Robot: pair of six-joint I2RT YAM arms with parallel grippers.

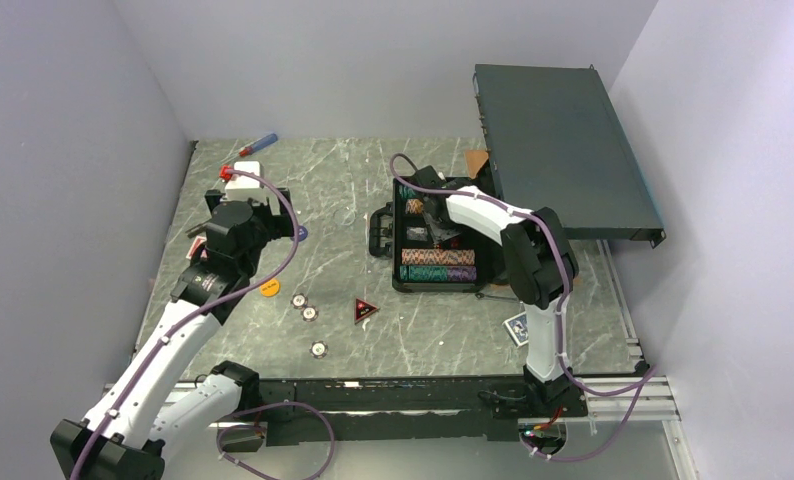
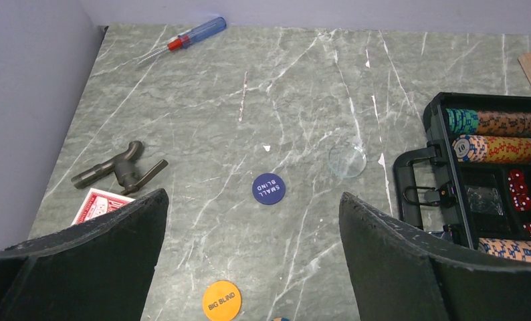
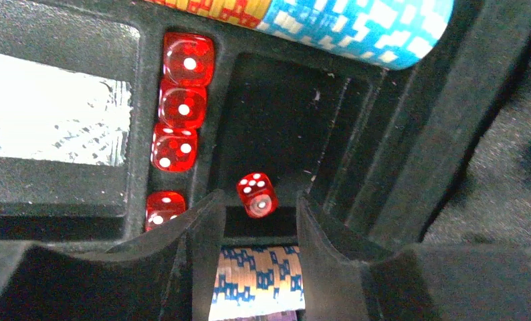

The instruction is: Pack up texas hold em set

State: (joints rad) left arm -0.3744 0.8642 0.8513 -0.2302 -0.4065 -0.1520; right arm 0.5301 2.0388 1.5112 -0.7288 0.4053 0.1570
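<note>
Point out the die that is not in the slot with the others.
The die between the right tool's fingers: it is alone in the wide compartment, while the other four line the narrow slot.

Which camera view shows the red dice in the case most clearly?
Right wrist view: the red dice are close, with pips readable. Left wrist view shows them small in the case. The top view shows none clearly; the right arm covers that spot.

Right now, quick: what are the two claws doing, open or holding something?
Left gripper: open, empty.
Right gripper: open; a red die sits in the gap, not gripped.
</note>
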